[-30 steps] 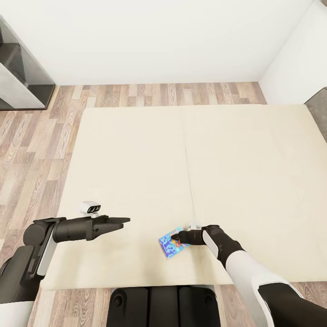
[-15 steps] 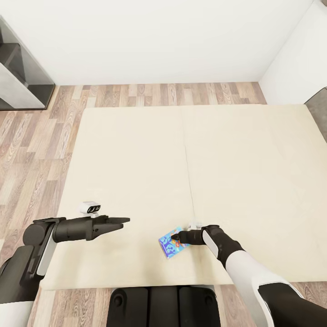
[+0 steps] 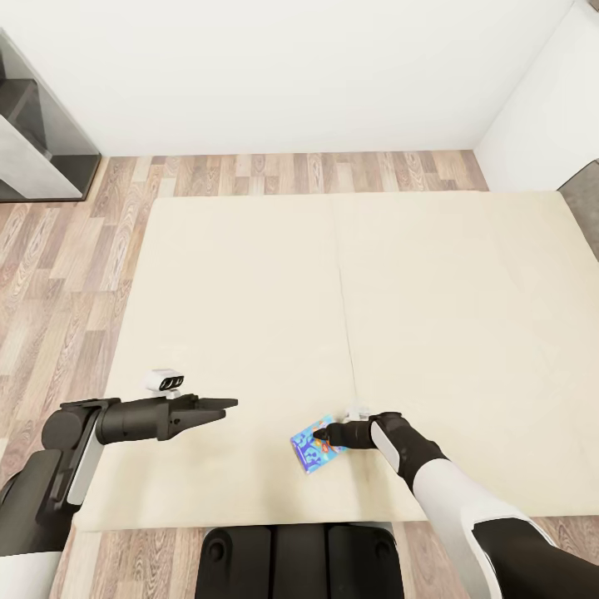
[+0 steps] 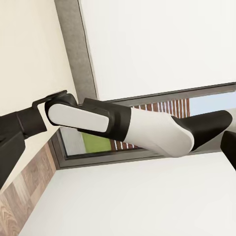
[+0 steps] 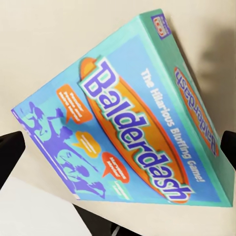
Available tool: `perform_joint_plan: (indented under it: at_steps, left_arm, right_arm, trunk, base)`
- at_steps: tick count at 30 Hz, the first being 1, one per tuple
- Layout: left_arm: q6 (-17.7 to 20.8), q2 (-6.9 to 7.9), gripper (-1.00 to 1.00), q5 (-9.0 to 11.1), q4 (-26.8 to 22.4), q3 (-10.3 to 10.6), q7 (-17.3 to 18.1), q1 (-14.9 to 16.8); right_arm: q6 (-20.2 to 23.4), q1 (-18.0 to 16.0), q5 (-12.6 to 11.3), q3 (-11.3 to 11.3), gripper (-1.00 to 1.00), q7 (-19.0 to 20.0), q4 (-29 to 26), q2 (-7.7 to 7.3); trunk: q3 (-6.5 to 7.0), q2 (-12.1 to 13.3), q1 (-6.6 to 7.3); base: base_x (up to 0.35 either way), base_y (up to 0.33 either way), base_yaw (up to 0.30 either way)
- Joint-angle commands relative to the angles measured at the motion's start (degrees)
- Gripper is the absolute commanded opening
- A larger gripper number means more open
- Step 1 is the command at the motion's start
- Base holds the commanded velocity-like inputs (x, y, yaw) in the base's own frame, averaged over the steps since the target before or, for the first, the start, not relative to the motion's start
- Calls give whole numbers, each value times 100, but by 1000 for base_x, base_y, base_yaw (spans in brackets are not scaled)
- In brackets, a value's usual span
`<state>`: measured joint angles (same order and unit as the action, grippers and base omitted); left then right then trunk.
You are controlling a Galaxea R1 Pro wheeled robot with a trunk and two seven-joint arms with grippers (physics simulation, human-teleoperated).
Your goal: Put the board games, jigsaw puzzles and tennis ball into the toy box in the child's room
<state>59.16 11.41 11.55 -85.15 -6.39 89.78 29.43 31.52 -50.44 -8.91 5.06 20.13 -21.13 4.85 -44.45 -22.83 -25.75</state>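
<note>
Head view: a large cream-beige bed (image 3: 249, 316) takes up most of the scene, set on a wood-plank floor (image 3: 75, 249) with white walls (image 3: 291, 66) behind and a grey shelf unit (image 3: 33, 133) at the far left. Near the bed's near edge lies a board game (image 3: 309, 445), a flat teal and blue box. The right gripper (image 3: 323, 433) is at the box's right end, its black fingers touching it; whether they are clamped on it cannot be told here. The left gripper (image 3: 223, 404) hovers over the bed, well apart from the box, fingers spread wide open and holding nothing.

Left wrist view: the robot's white and black right arm (image 4: 137, 128) crosses the frame, with the bed's cream surface, a white wall and a window (image 4: 147, 105) beyond.

Right wrist view: the board game (image 5: 128, 123) sits close up on the bed, its cover reading "Balderdash". One dark fingertip (image 5: 10, 150) shows at one side of the box and one at the other, so the gripper is spread around it.
</note>
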Motion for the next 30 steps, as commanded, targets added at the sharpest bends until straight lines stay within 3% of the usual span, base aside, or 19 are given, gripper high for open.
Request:
perform_joint_plan:
  at_steps: [1,15,22,30]
  left_arm:
    - [61,2,100,-3,-2,0,22,2]
    - [61,2,100,-3,-2,6,22,2]
    - [62,2,100,-3,-2,6,22,2]
    - [61,2,100,-3,-2,5,22,2]
  right_arm:
    - [28,-1,-59,39,100,-17,-8,-4]
    - [30,-1,-59,46,100,-16,-5,-1]
    - [30,-2,-66,235,100,-18,-5,-1]
    - [25,-2,-81,294,100,-10,-12,-1]
  trunk:
    - [-6,-9,-3]
    - [-6,-9,-3]
    - [-6,-9,-3]
    - [-6,-9,-3]
  base:
    - [0,0,0]
    - [0,34,0]
    - [0,18,0]
    - [0,26,0]
